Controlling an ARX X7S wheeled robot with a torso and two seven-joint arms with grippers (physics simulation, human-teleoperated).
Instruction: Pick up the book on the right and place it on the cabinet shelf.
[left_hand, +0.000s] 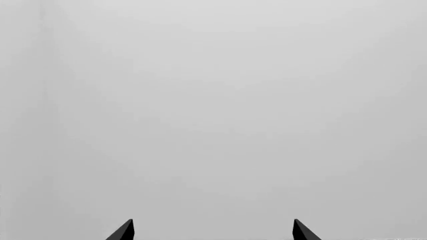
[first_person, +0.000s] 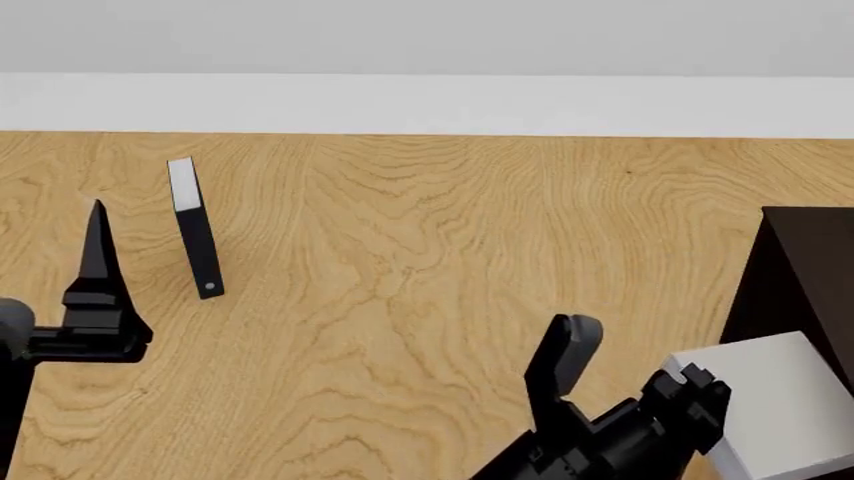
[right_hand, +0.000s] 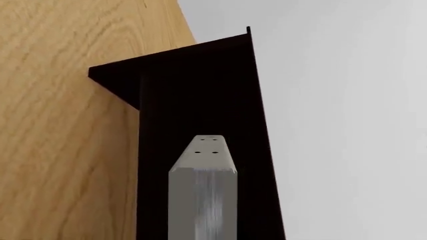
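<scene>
A wood-grain table (first_person: 427, 260) runs back to a pale wall. At its right edge stands the dark cabinet shelf (first_person: 811, 270), with the light-grey book (first_person: 781, 400) just in front of it, long axis running roughly toward the cabinet. The right claw (first_person: 627, 385) is clamped on the book; the left claw (first_person: 96, 260) hangs parted near a thin black book (first_person: 195, 228).

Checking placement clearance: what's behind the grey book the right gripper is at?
Behind the book stands the dark cabinet, on the wooden table. The book hides the cabinet's lower front, and the right gripper hides the book's near side.
</scene>
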